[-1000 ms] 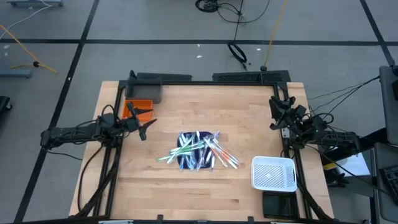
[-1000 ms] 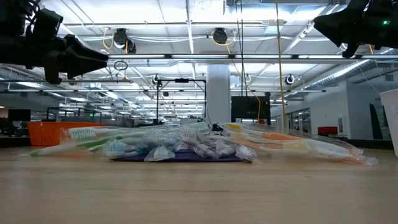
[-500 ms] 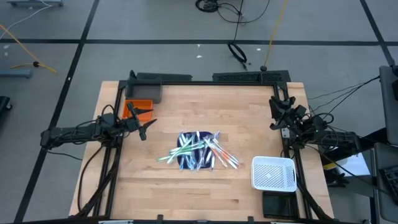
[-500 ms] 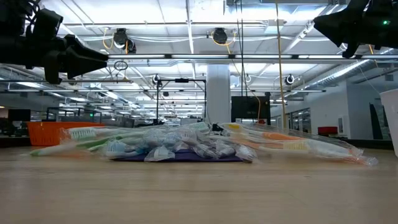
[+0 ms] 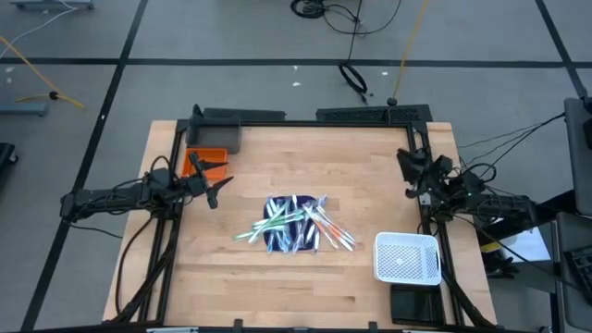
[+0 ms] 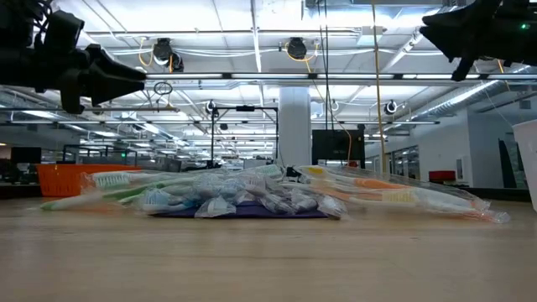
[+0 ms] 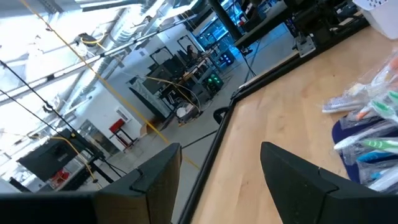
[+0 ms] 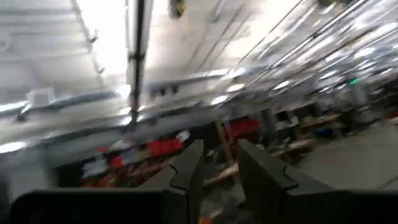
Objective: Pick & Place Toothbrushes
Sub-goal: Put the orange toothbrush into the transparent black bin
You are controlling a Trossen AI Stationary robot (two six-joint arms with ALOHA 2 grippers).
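Wooden table (image 5: pixel 305 277) carries all items, ordered here from largest to smallest. A white perforated basket (image 5: pixel 407 257) stands at the table's right near corner; nothing shows inside it. An orange bin (image 5: pixel 205 162) sits at the left far side; its contents cannot be told.

At the centre, the toothbrushes (image 5: pixel 294 224) lie in a loose pile, partly on a dark blue mat (image 5: pixel 292 242) and partly fanned onto bare wood to either side. In the low view the pile (image 6: pixel 252 195) rests flat on the surface.

Bare wood surrounds the pile on all sides, with open room between it and every table edge.

The left gripper (image 5: pixel 215 190) hangs above the table between the orange bin and the pile, its fingers (image 7: pixel 292 180) spread apart and holding nothing. The right gripper (image 5: pixel 407 166) is raised at the right edge, well apart from the pile; its fingers (image 8: pixel 261 171) stand slightly apart with nothing between them.

Compared with one second ago, the right gripper has shifted slightly inward from the edge; the left arm, pile and containers are unchanged.
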